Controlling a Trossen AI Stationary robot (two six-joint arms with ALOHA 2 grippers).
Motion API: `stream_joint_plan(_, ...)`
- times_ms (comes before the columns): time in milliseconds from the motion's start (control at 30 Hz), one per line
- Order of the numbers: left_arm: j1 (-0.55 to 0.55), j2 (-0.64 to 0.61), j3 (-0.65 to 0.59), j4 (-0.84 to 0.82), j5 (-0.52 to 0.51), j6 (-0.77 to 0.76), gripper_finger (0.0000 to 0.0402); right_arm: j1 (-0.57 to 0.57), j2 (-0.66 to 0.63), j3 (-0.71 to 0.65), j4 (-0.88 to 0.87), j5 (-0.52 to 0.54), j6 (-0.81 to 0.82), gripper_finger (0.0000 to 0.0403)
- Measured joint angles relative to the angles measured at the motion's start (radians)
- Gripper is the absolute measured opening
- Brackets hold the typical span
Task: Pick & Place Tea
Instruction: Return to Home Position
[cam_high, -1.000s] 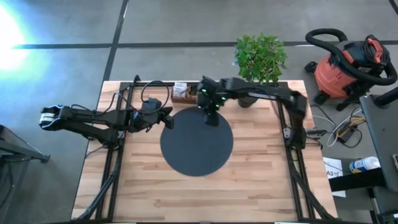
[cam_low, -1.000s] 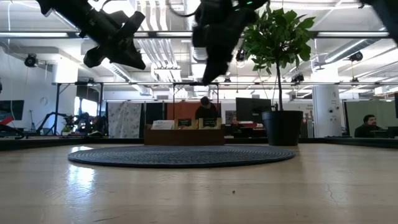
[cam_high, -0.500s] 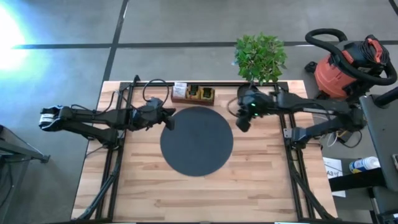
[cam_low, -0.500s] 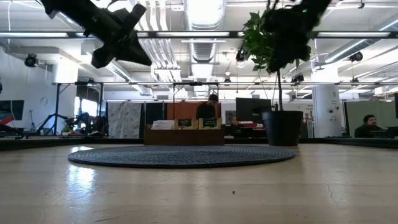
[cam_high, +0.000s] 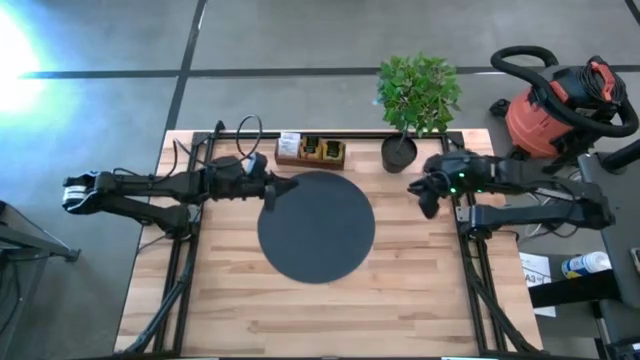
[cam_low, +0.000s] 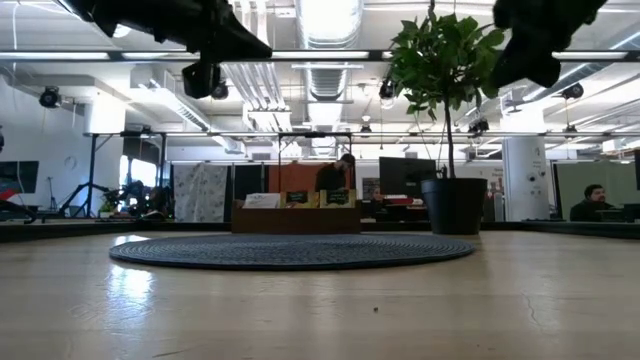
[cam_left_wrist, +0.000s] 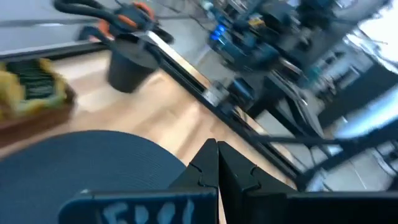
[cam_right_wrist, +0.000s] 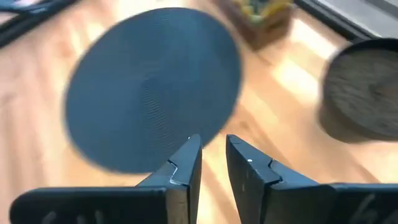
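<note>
While nothing is held, the left gripper (cam_high: 285, 186) is seen above the left rim of the black mat (cam_high: 316, 235), its fingers pressed together. The right gripper (cam_high: 425, 198) is held over the counter (cam_high: 400, 300) just right of that mat, fingers parted by a narrow gap. The tea sachets (cam_high: 322, 150) are stood in the wooden box (cam_high: 310, 163) just beyond the mat's far edge.

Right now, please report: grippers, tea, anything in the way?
Left gripper shut, empty, at mat edge. Right gripper slightly open, empty, near plant pot. Tea in wooden box. No obstruction seen.
</note>
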Motion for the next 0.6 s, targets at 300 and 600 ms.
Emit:
stream_joint_plan(300, -0.038, 0.006, 0.0, 0.018, -0.003, -0.158, 0.0, 0.0, -0.218, -0.066, 0.001, -0.087, -0.08, 0.0081)
stream_joint_plan(600, -0.103, 0.08, -0.032, 0.085, -0.01, -0.031, 0.0, 0.0, -0.463, -0.245, 0.101, -0.248, -0.052, 0.0078)
